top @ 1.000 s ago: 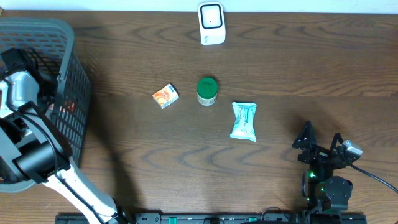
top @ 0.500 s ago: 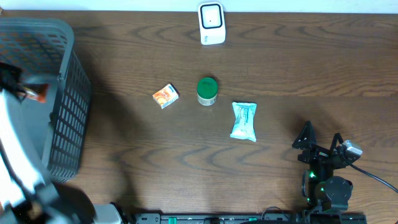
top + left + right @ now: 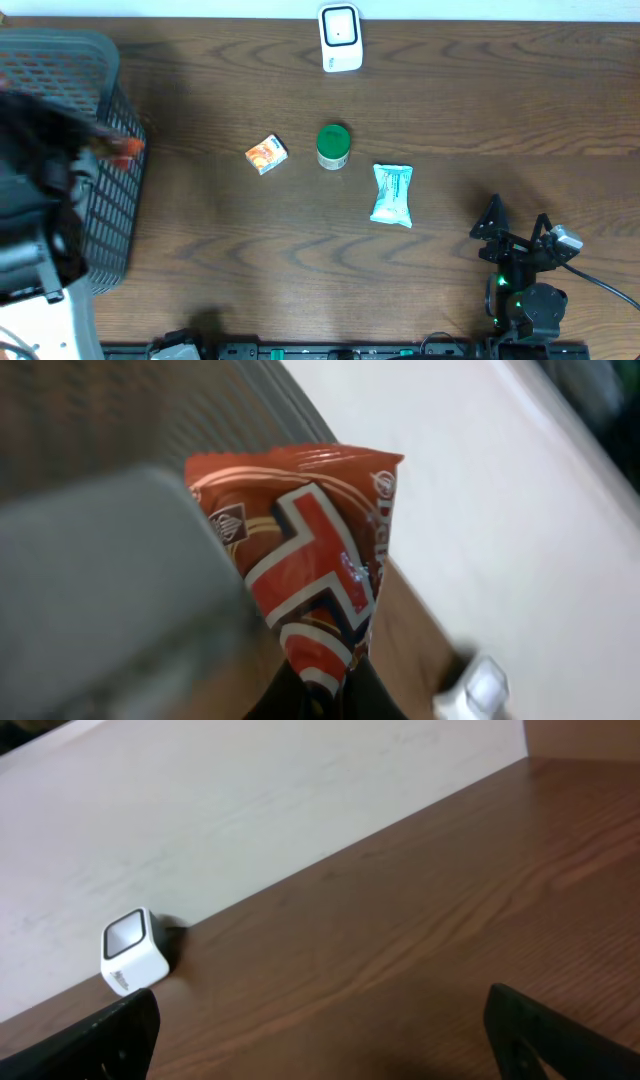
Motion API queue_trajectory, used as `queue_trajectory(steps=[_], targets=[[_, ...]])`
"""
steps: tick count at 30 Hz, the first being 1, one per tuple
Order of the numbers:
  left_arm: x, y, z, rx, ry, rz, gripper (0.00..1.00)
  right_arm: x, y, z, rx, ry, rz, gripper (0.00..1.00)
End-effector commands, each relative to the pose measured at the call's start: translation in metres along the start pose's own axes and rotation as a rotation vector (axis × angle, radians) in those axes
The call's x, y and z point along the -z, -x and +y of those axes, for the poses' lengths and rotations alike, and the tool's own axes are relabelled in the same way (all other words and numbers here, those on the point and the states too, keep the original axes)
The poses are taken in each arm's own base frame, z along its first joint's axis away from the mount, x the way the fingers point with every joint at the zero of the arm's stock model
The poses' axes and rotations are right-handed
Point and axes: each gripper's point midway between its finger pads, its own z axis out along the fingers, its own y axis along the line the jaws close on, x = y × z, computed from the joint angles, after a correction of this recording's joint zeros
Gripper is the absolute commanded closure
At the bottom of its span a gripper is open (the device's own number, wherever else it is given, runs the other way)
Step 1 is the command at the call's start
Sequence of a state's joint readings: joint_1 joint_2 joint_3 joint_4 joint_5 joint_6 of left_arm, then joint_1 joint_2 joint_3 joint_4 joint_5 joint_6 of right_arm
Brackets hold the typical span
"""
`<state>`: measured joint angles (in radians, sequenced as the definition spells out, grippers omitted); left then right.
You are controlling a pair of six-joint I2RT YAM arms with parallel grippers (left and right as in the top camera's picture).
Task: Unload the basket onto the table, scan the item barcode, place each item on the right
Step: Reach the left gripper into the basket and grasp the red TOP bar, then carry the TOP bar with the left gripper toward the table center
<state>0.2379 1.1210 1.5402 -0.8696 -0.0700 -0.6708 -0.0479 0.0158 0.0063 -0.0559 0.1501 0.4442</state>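
While the left arm shows only as a blur over the grey basket point(image 3: 105, 60) at the left edge, the left gripper point(image 3: 312, 695) is clamped tight on the lower end of a red snack packet point(image 3: 300, 560), by the basket's right rim. The white scanner point(image 3: 340, 38) stands at the far middle of the table point(image 3: 450, 110), well apart. The right gripper point(image 3: 517, 218) sits near right, jaws wide, holding nothing.
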Motion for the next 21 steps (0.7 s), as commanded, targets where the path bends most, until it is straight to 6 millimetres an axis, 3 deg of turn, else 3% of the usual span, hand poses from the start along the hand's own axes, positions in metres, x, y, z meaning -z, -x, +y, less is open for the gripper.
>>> queue_trajectory(steps=[1,8,15,21], targets=[[-0.006,-0.04,-0.022,-0.095,-0.009,0.101,0.93,0.0,-0.001,0.002,-0.006,0.007,0.005,0.01],[-0.032,-0.128,-0.018,-0.248,0.213,0.268,0.93,0.0,-0.001,0.002,-0.006,0.007,0.005,0.01],[-0.078,-0.234,-0.023,-0.448,0.359,0.458,0.93,0.0,-0.001,0.002,-0.006,0.007,0.005,0.01],[-0.106,-0.31,-0.003,-0.557,0.512,0.552,0.93,0.0,-0.001,0.002,-0.006,0.007,0.005,0.01]])
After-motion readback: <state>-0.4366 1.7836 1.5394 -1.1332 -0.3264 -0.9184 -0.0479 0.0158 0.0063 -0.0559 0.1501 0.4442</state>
